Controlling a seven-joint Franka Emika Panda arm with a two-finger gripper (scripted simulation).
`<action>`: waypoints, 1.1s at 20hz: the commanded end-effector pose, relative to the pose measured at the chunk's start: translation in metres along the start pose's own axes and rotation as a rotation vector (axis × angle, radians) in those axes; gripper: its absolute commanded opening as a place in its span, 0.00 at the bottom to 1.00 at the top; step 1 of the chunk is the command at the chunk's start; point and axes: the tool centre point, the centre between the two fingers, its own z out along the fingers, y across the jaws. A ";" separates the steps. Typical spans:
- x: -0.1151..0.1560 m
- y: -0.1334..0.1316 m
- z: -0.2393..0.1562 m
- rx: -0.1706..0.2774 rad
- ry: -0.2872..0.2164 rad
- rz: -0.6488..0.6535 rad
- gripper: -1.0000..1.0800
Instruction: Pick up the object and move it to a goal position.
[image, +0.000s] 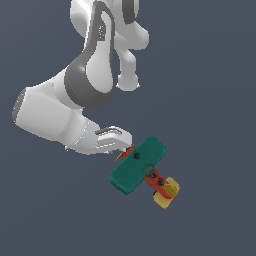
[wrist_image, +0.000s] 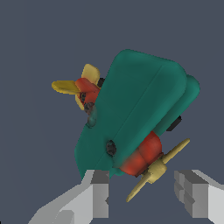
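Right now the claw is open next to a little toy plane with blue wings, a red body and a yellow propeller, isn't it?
Nearly. The toy plane has teal-green wings, not blue; the wrist view shows this most clearly. The rest holds: its body is red, its propeller yellow, and the claw is open beside it, with its fingers apart near the propeller end.

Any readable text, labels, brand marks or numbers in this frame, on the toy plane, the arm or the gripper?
None. The toy biplane shows only plain teal wings, red body and yellow tail, with no lettering in either view. The gripper and the white arm carry no visible logo, number or sign. The background is plain and unmarked.
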 end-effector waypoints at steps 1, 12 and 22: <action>0.007 0.003 0.003 0.041 0.000 -0.004 0.62; 0.033 0.017 0.013 0.223 0.013 -0.026 0.62; 0.051 0.032 0.017 0.383 0.042 -0.053 0.62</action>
